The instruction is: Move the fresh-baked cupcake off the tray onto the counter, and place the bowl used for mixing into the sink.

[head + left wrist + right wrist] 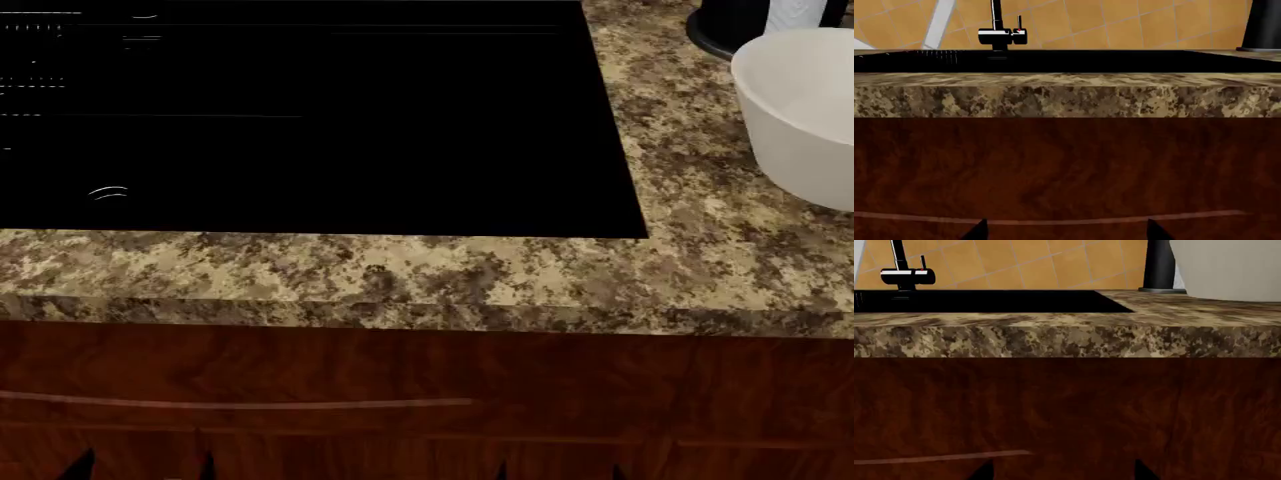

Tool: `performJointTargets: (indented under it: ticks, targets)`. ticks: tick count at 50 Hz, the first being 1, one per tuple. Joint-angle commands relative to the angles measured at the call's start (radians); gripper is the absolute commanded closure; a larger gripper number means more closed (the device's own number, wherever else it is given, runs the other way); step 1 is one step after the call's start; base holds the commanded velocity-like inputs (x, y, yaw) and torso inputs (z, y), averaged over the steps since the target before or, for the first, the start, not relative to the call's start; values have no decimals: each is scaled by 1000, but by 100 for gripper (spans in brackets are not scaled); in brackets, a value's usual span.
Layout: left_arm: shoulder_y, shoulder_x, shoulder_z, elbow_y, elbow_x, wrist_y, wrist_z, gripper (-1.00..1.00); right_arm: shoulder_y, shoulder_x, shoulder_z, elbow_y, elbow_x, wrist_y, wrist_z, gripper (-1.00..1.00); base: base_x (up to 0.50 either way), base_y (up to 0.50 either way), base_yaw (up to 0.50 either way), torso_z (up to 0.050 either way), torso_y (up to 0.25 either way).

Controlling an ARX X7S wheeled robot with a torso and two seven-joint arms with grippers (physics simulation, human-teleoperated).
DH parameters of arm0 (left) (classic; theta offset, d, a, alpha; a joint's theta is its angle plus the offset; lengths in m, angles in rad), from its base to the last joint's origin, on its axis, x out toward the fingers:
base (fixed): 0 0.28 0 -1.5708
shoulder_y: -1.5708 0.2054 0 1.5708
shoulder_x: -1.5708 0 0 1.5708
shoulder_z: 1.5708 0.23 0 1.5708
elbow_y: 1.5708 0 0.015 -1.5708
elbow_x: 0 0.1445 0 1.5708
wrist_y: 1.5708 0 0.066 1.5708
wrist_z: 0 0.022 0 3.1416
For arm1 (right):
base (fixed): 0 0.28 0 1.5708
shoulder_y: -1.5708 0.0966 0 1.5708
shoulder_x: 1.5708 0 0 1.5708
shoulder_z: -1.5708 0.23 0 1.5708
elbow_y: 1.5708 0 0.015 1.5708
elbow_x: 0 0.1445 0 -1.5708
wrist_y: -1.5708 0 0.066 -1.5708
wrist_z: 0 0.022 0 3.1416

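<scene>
The white bowl stands on the granite counter at the right, just right of the black sink. It also shows in the right wrist view. The sink has a black faucet with a red dot behind it. My left gripper and right gripper are low in front of the dark wood cabinet, below the counter edge. Both are open and empty, as the left wrist view and the right wrist view show. The cupcake and the tray are out of view.
A black upright post on a round base stands behind the bowl near the tiled wall. It also shows in the head view. The counter's thick front edge overhangs the cabinet front, which has a thin handle line.
</scene>
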Motion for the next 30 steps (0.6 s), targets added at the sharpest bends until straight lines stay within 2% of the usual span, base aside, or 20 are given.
performJointTargets:
  ticks: [1,2,6,9,16,19,20,22,23,24,25,27,30]
  targets:
    - [0,-10,0,0,-10,0,-11,-100,0,9,-13,0,0,0,13,-100,0,0,0,0,0]
    - [6,-9,9,4,-46,5,11,-100,-6,10,-12,-2,-1,-11,21,-100,0,0,0,0,0]
    - [12,-22,20,30,-97,-32,-21,-100,-12,27,-27,-10,26,7,45,-100,-307,0,0,0,0]
    - [29,-37,44,58,-49,-10,-61,-100,-17,36,-36,-23,43,15,49,-100,-500,0,0,0,0]
    - [49,-57,56,128,-58,-48,-88,-100,-31,56,-50,-66,63,42,62,-100,-500,0,0,0,0]
    - [61,-75,65,193,-53,-63,-89,-100,-34,69,-46,-136,99,109,54,-100,0,0,0,23,1]
    - [49,-79,62,259,-30,-137,-114,-100,-25,77,-33,-204,127,197,58,-100,0,0,0,50,6]
    - [20,-103,64,411,-79,-325,-81,-100,-9,108,-54,-333,105,320,68,-100,0,0,0,50,5]
    - [-2,-120,75,461,-74,-382,-75,-100,2,120,-51,-382,140,364,43,-100,0,0,0,50,4]
    - [-35,-136,98,472,-2,-396,-108,-100,28,127,-33,-435,183,468,41,-100,0,0,0,50,6]
    - [-63,-137,93,487,-19,-451,-98,-100,43,138,-35,-470,178,507,50,-100,0,0,0,50,4]
    - [-172,-141,61,570,-92,-660,-66,-100,116,153,-2,-597,217,694,80,-100,0,0,0,50,5]
    - [-300,-153,54,653,-117,-850,-64,-100,227,169,13,-707,247,899,112,-100,0,0,0,50,4]
